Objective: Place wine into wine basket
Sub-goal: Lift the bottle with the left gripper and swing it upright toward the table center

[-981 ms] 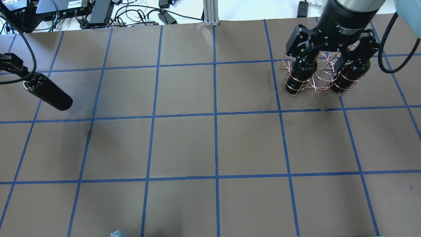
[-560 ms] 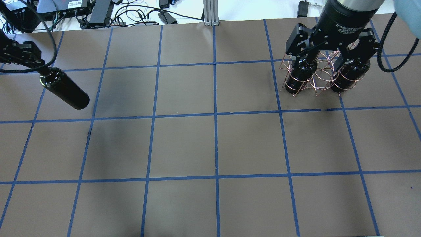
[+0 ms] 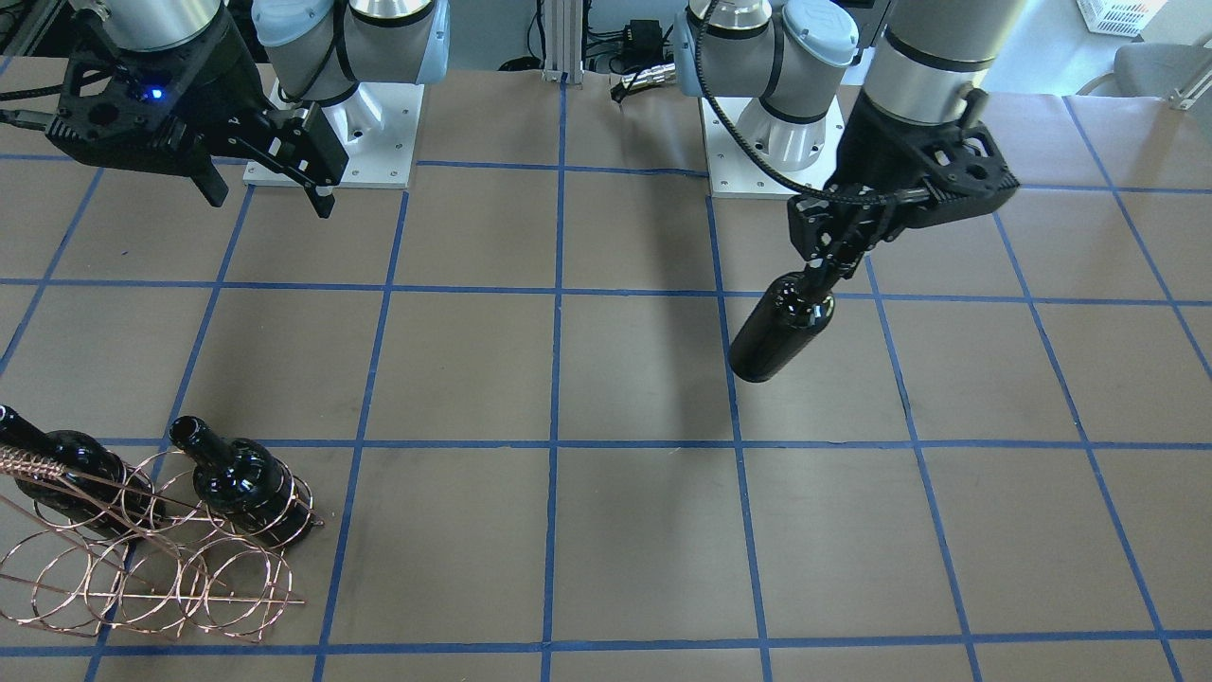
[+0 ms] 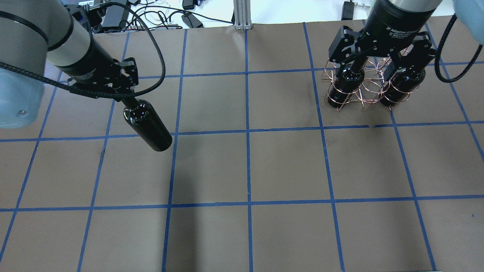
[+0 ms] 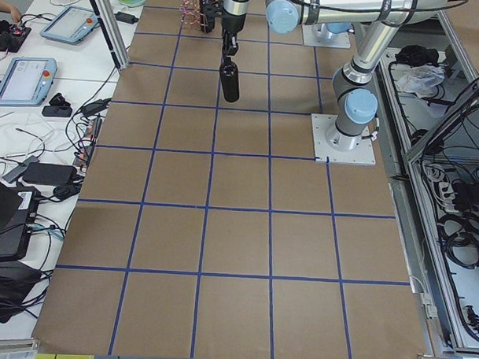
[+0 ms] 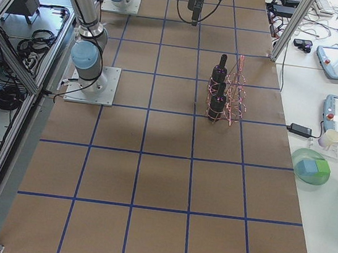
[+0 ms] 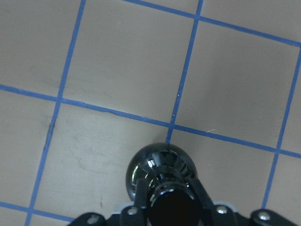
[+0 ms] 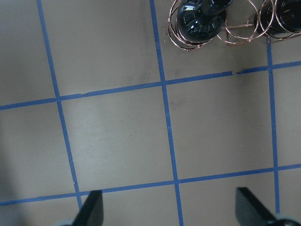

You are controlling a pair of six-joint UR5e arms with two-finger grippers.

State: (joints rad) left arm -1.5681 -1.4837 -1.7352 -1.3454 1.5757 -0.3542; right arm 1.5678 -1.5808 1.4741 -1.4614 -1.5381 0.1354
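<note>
My left gripper [image 4: 127, 97] is shut on the neck of a near-black wine bottle [image 4: 149, 128]. The bottle hangs upright above the table's left half, clear of the surface. It also shows in the front view [image 3: 781, 327] and the left wrist view [image 7: 160, 172]. The copper wire wine basket [image 4: 368, 88] stands at the far right, and shows in the front view [image 3: 142, 568]. It holds two bottles [image 4: 346, 85] [image 4: 402, 85] in its outer rings, with empty rings between them. My right gripper [image 4: 372, 64] is open and empty, high above the table near the basket.
The table is brown with a blue tape grid [image 4: 247, 130]. Cables and power bricks [image 4: 113, 15] lie beyond its far edge. An aluminium post [image 4: 242, 13] stands at the far middle. The two arm bases [image 3: 331, 123] [image 3: 776, 133] sit on the robot's side.
My left arm has carried the bottle from the table's left edge rightward, into the left half of the table. The right gripper and the basket have not moved.
</note>
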